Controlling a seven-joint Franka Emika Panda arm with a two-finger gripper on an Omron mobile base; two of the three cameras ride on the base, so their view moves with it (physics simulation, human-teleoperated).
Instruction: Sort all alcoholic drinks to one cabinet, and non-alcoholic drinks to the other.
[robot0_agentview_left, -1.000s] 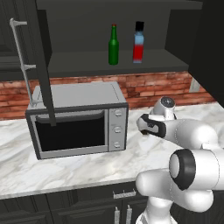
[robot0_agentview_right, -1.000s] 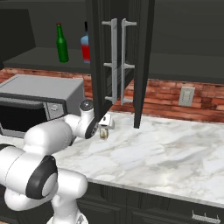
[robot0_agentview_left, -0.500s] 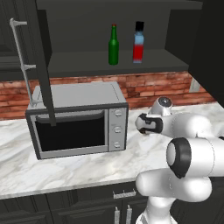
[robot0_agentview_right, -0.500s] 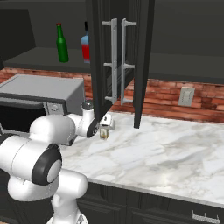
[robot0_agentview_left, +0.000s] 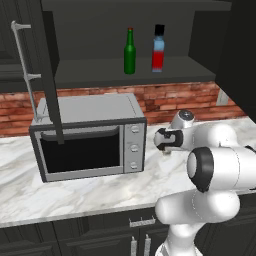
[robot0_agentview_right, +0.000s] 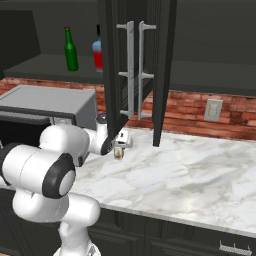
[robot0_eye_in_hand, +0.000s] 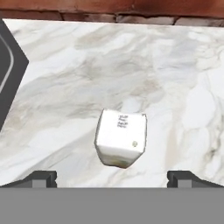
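Small dark print on the cream container (robot0_eye_in_hand: 120, 138); unreadable.

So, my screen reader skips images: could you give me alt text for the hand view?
A small pale cream container sits on the marble counter, centred between the open end effector's two dark fingertips. A red brick wall runs along the top.

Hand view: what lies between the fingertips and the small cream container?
Only bare marble counter lies between the open gripper and the cream container, in the hand view.
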